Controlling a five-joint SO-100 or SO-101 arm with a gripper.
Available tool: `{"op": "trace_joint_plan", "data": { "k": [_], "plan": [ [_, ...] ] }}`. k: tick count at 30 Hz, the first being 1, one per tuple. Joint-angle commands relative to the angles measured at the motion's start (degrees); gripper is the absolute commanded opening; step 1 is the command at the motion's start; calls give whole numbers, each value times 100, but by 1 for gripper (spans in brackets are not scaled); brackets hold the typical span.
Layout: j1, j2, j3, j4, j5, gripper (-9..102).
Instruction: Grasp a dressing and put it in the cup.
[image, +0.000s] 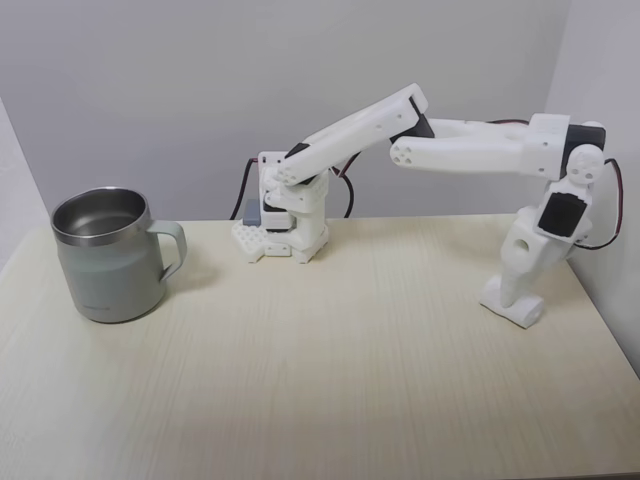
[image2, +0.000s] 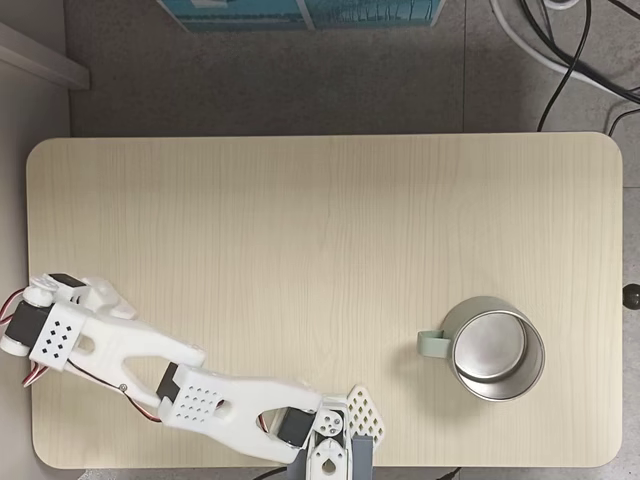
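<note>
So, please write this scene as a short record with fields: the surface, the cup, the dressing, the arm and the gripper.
surface: light wooden table with rounded corners
cup: grey-green mug, steel inside, upright near one end of the table; nothing seen inside from above
cup handle: points toward the arm side
dressing: cannot be made out in either fixed view
arm: white, stretched out, base at the table's edge
gripper: down at the table's other end, well apart from the mug; open or shut cannot be told
</note>
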Motion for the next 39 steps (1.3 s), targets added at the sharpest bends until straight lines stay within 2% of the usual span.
{"op": "trace_joint_plan", "data": {
  "k": [1,12,21,27,34,39],
  "plan": [
    [88,-360,-123,185,53,0],
    [105,-2452,-1020,202,439,0],
    [958,-4368,-1626,211,1099,0],
    [2329,-6029,-2479,211,1222,0],
    [4474,-8174,-3806,132,1090,0],
    [6108,-9369,-4482,114,1582,0]
  ]
}}
